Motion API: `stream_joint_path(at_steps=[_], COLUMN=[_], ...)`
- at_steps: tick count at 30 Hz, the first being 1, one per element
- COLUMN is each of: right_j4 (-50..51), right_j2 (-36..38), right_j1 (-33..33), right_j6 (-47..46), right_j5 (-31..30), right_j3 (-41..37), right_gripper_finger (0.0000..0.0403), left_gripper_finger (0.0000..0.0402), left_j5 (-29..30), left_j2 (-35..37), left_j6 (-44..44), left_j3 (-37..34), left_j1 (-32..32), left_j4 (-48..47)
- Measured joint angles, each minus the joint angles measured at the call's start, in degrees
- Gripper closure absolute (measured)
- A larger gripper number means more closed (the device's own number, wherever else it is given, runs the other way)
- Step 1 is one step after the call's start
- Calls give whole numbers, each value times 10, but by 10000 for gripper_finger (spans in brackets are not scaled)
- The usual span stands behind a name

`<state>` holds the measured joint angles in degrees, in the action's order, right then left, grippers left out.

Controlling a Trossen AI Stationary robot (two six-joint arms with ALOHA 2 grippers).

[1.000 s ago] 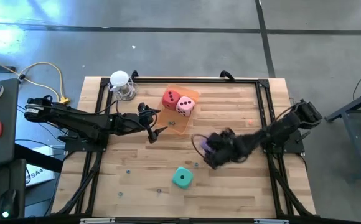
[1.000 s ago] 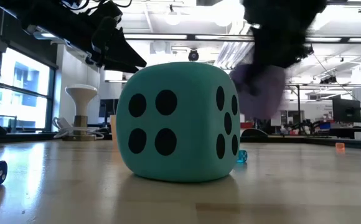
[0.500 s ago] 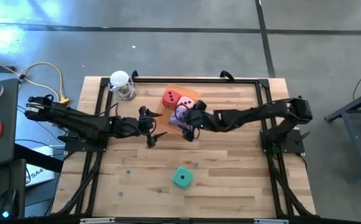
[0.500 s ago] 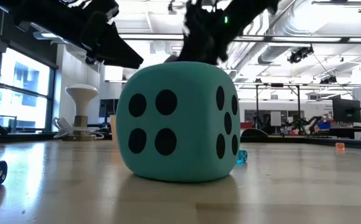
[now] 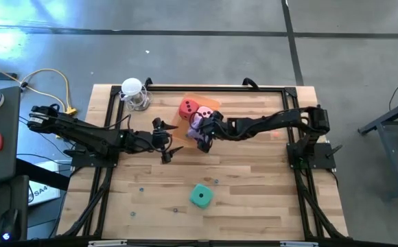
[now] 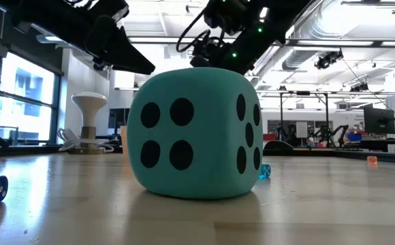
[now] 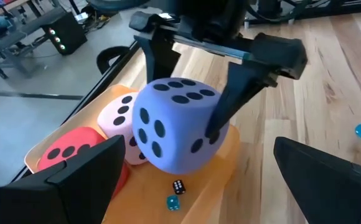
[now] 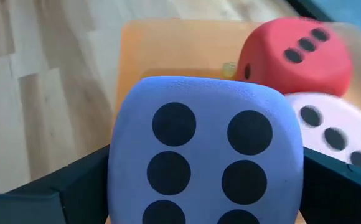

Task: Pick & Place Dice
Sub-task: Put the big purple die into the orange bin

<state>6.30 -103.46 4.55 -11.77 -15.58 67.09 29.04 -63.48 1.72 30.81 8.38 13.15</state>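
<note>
We see the right gripper (image 5: 202, 130) reaching across the table (image 5: 254, 206) with the purple die (image 7: 177, 124) clamped between its two fingers (image 7: 239, 78), over the orange tray (image 7: 221, 162). It seems the die does not yet rest on the tray floor, but we cannot be sure. The red die (image 5: 187, 108) and the pink die (image 7: 119, 121) lie in the tray, touching each other. The teal die (image 5: 200, 196) stands alone on the wood, well apart. The left gripper (image 5: 166, 140) waits just beside the tray, its fingers spread wide.
</note>
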Motion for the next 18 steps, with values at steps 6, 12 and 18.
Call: stream_joint_path(at_steps=[6,12,18], right_j4=[-6,-6,2], right_j2=[0,0,0], right_j1=[2,1,4], right_j6=[2,-8,-45], right_j5=[5,6,-9], right_j3=[0,0,0], right_gripper_finger=[10,6,3], left_gripper_finger=[2,2,2], left_j5=[0,0,0], left_j2=[0,0,0], left_j6=[0,-5,-13], left_j3=[0,0,0], left_j1=[0,0,0], left_j4=[-6,-13,-18])
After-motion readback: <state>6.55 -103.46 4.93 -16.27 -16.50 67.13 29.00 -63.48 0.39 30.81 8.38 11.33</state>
